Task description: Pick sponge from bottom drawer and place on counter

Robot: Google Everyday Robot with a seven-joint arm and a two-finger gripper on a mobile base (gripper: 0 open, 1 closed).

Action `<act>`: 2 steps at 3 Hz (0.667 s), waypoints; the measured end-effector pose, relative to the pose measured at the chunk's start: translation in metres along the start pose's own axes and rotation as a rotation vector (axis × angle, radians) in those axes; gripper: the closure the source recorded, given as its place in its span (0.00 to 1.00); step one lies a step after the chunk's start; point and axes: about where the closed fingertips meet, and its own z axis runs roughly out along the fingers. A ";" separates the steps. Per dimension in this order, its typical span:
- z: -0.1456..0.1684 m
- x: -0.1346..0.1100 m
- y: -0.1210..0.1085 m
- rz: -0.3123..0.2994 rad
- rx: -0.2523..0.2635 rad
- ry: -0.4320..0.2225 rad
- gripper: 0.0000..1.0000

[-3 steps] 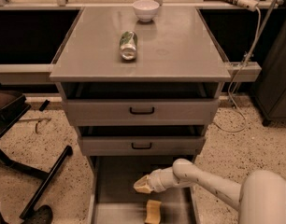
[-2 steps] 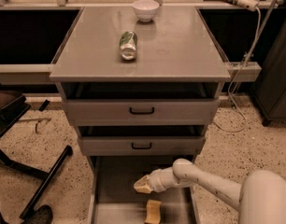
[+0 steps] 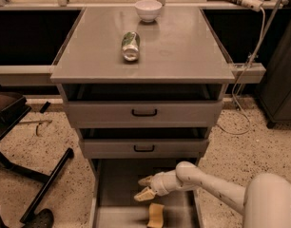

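Observation:
The sponge (image 3: 156,215) lies on the grey floor of the pulled-out bottom drawer (image 3: 116,194), near its front, showing its yellow foam. My gripper (image 3: 145,187) hangs inside the same drawer, just above and slightly left of the sponge, pointing left. It is open, with two pale fingertips (image 3: 145,180) spread apart and nothing between them. It does not touch the sponge. The counter (image 3: 183,46) is the broad grey top of the cabinet, well above.
A green-and-silver can (image 3: 130,45) lies on its side on the counter, and a white bowl (image 3: 148,10) stands at its back edge. Two upper drawers with black handles (image 3: 144,112) are slightly open. A black chair base (image 3: 36,175) stands on the floor to the left.
The arm has stayed in place over the drawer. The fingers look much wider apart than before. The sponge has not moved.

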 end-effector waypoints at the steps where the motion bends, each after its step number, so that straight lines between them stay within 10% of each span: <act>1: 0.000 0.000 0.000 0.000 0.000 0.000 0.00; 2: 0.000 0.000 0.001 -0.003 -0.004 0.002 0.00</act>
